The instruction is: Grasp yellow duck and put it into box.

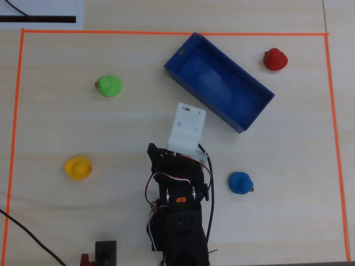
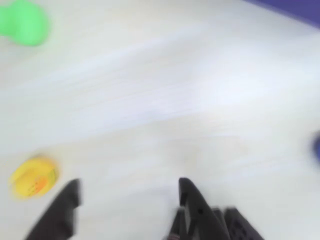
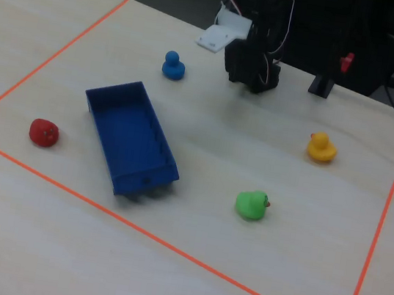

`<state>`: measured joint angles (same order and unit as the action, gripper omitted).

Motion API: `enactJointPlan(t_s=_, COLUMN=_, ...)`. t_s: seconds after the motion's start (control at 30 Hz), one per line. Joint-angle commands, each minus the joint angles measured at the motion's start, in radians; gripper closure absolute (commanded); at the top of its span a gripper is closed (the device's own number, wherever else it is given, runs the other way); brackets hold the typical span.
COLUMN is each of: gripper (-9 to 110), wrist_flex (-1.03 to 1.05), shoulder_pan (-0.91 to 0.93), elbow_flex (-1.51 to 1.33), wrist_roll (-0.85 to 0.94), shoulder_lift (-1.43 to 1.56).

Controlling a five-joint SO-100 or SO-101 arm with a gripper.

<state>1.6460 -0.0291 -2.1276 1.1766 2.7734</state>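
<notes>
The yellow duck (image 1: 77,167) sits on the table at the left of the overhead view, apart from the arm (image 1: 177,199). In the blurred wrist view the duck (image 2: 34,177) lies just left of my gripper (image 2: 129,192), whose two black fingers stand wide apart with nothing between them. The duck also shows in the fixed view (image 3: 321,147). The blue box (image 1: 219,83) lies empty and slanted beyond the arm, and shows in the fixed view (image 3: 128,133) and as a sliver in the wrist view (image 2: 295,10). In the overhead view the white wrist mount (image 1: 186,127) sits beside the fingers.
A green duck (image 1: 108,86) sits at the upper left, a red duck (image 1: 275,59) right of the box, and a blue duck (image 1: 241,182) right of the arm. Orange tape (image 1: 16,138) frames the work area. Cables run at the table's lower left.
</notes>
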Motion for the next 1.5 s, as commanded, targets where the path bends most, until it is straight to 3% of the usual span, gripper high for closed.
enactJointPlan(t_s=0.0, gripper=67, wrist_flex=0.075, shoulder_pan=-0.123, elbow_flex=0.230, wrist_roll=-0.049, shoulder_lift=-0.225)
enactJointPlan(t_s=0.37, gripper=61, wrist_flex=-0.055, shoulder_pan=-0.684, elbow_flex=0.288, wrist_roll=-0.402, shoulder_lift=-0.611)
enactJointPlan(t_s=0.53, gripper=61, wrist_flex=-0.150, shoulder_pan=-0.813, elbow_flex=0.287, wrist_roll=-0.495, shoulder_lift=-0.701)
enactJointPlan(t_s=0.93, gripper=61, wrist_flex=-0.430, shoulder_pan=-0.824, elbow_flex=0.110, wrist_roll=-0.541, shoulder_lift=-0.769)
enactJointPlan(t_s=1.47, gripper=61, wrist_flex=-0.595, shoulder_pan=-0.891, elbow_flex=-0.077, wrist_roll=-0.643, shoulder_lift=-0.770)
